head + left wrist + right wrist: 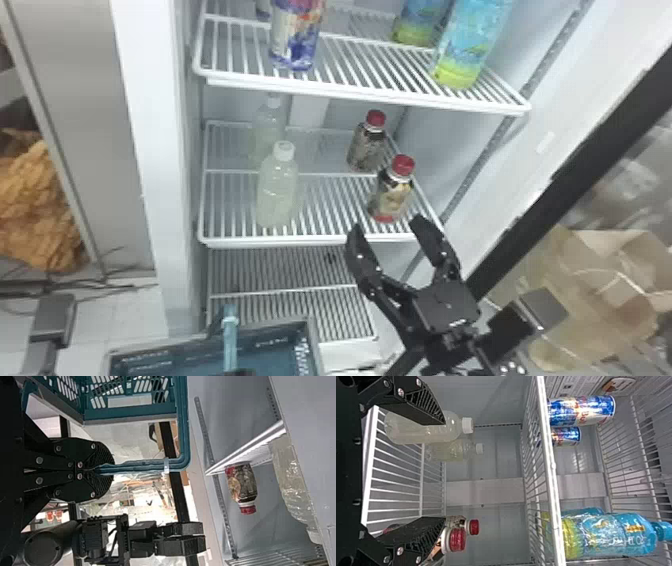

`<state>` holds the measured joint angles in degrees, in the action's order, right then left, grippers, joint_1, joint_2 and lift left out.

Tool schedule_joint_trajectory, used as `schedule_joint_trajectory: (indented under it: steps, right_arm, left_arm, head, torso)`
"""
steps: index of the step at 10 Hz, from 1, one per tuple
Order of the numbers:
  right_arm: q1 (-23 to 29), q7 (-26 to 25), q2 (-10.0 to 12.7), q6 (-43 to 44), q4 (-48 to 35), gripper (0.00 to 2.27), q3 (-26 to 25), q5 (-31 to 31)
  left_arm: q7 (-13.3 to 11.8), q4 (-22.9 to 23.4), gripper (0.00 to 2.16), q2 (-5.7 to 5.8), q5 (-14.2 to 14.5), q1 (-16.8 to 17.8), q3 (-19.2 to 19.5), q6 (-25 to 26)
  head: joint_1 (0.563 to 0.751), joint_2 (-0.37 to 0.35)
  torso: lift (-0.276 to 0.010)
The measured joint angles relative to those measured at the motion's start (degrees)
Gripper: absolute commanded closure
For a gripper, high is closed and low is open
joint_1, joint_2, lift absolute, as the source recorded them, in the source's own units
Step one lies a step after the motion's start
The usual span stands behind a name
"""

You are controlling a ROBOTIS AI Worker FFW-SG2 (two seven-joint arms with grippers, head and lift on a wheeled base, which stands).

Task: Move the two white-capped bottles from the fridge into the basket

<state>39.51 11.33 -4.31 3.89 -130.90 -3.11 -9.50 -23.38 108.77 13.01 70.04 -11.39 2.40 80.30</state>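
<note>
From where I stand, the right gripper has its jaws spread wide, with nothing between them, in front of the middle wire shelf. The front white-capped bottle stands upright on that shelf, left of those jaws and apart from them; in the right wrist view one jaw crosses in front of its body and covers a piece of it. Directly behind it, farther from the jaws, is the rear white-capped bottle, pale and faint, its lower part hard to make out.

Nearest the right jaws' tips, just beyond them, stands a red-capped bottle, with a second red-capped bottle deeper in. The right wrist view has the other jaw hiding much of the nearer one.

Down at the head view's bottom edge, only a dark bit of the left gripper pokes in. The left wrist view shows its jaws closed on the handle of the teal basket. The basket lies left of the right jaws and lower; the bottom edge cuts it off, so I can't tell what's all inside.

Above the jaws, the drink cans and blue bottles are cropped.
</note>
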Motion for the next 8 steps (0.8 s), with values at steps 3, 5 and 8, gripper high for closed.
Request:
schedule_joint_trajectory:
  steps: [3,5,8]
  right_arm:
    - [-0.13,0.0,-0.08,-0.37,-0.09,0.2,0.07,0.02]
    - [-0.19,0.0,-0.08,-0.37,-0.03,0.2,0.14,0.02]
    - [-1.76,0.01,-0.67,-0.86,1.25,0.19,1.27,-0.2]
  left_arm:
    - [0.0,0.0,1.16,0.0,0.0,0.0,0.0,0.0]
    - [0.0,0.0,1.16,0.0,0.1,0.0,0.0,0.0]
    - [0.0,0.0,1.16,0.0,0.27,0.0,-0.09,0.0]
  head:
    - [0.695,-0.326]
    - [0.695,-0.325]
    - [0.695,-0.314]
  torso:
    - [-0.26]
    - [-0.26]
    - [-0.26]
